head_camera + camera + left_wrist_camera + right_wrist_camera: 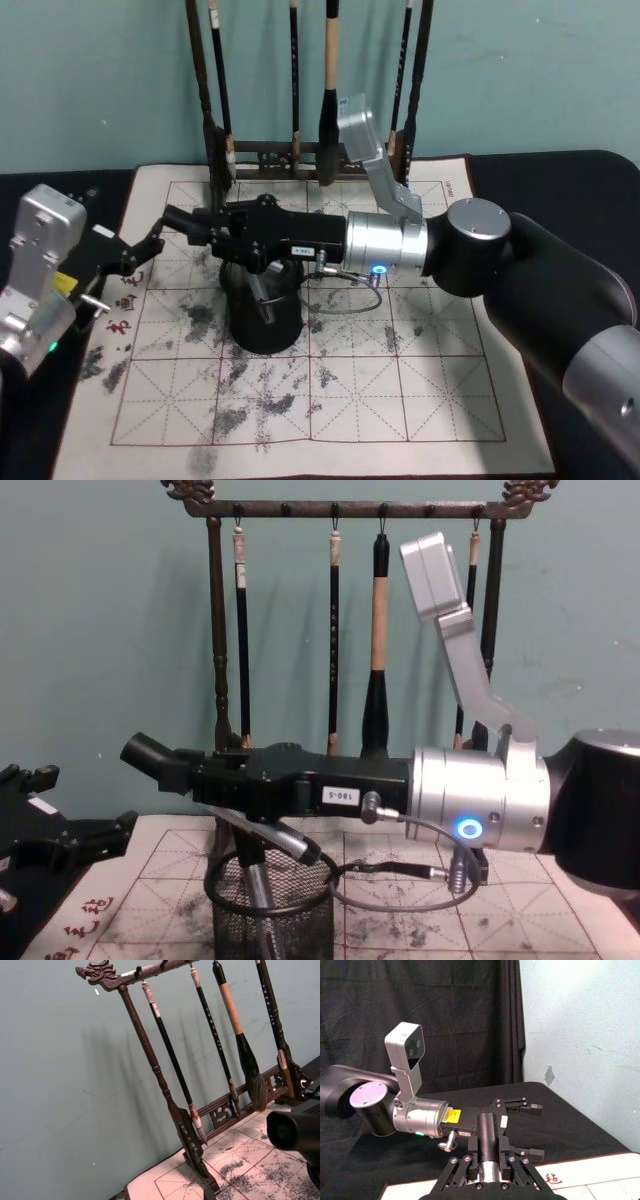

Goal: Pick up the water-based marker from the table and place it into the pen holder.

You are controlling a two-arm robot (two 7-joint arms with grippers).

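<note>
My right gripper (pixel 215 232) reaches in from the right and is shut on the water-based marker (pixel 183 218), a thick black cylinder held at a slant. It hangs just above the pen holder (pixel 265 322), a black mesh cup on the stained white mat of the table (pixel 400 400). From the chest, the marker (pixel 150 756) sticks out left of the gripper (pixel 205 772), over the holder's rim (pixel 270 895). A grey pen stands inside the cup. The right wrist view looks along the marker (pixel 487 1132). My left gripper (pixel 125 262) waits open at the mat's left edge, facing the marker.
A tall dark wooden brush rack (pixel 270 152) with several hanging brushes stands at the back of the mat, close behind the holder. A grey cable (pixel 400 895) loops under the right wrist. The front half of the mat is bare.
</note>
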